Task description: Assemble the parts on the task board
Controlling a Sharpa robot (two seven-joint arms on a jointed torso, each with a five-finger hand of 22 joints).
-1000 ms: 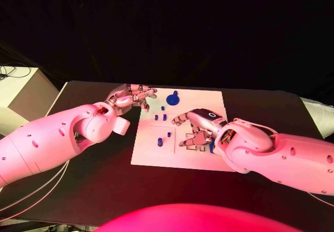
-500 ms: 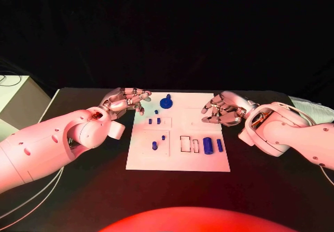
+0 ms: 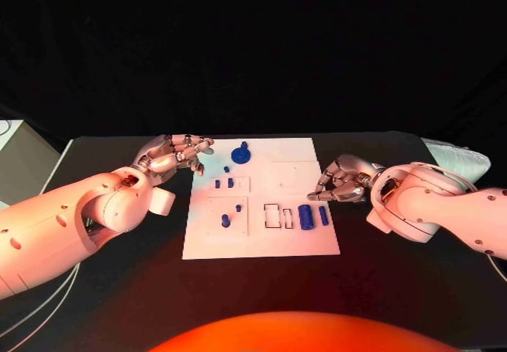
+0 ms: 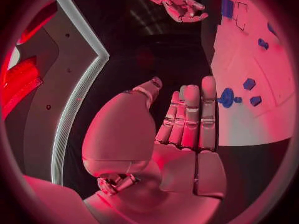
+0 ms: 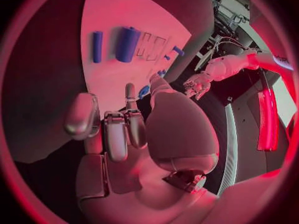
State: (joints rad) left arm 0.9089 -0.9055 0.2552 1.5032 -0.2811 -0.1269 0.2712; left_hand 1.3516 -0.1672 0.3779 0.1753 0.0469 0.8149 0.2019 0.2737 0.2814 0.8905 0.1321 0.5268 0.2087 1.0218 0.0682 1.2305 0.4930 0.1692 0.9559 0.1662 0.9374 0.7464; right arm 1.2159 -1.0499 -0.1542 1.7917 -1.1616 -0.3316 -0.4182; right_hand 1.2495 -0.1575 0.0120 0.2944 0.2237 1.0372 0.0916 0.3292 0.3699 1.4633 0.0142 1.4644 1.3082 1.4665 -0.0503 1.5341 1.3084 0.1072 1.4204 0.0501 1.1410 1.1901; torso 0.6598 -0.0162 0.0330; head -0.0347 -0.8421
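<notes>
The white task board (image 3: pixel 264 238) lies mid-table. On it are a round blue part (image 3: pixel 241 155) at the far edge, several small blue pieces such as one (image 3: pixel 225 219) on the left half, and two blue cylinders (image 3: pixel 305 217) lying side by side at the right. My left hand (image 3: pixel 174 152) hovers at the board's far left corner, fingers straight (image 4: pixel 187 119), holding nothing. My right hand (image 3: pixel 343 180) sits at the board's right edge, loosely curled (image 5: pixel 118 129) and empty. The thick cylinder (image 5: pixel 127 44) lies ahead of the right hand.
Two outlined rectangular slots (image 3: pixel 279 216) lie left of the cylinders. Black table (image 3: pixel 127 271) surrounds the board. A white bundle (image 3: pixel 459 158) sits at the table's far right corner.
My right hand has withdrawn from over the board's middle to its right edge, uncovering the two blue cylinders. My left hand stays by the far left corner. The camera has shifted.
</notes>
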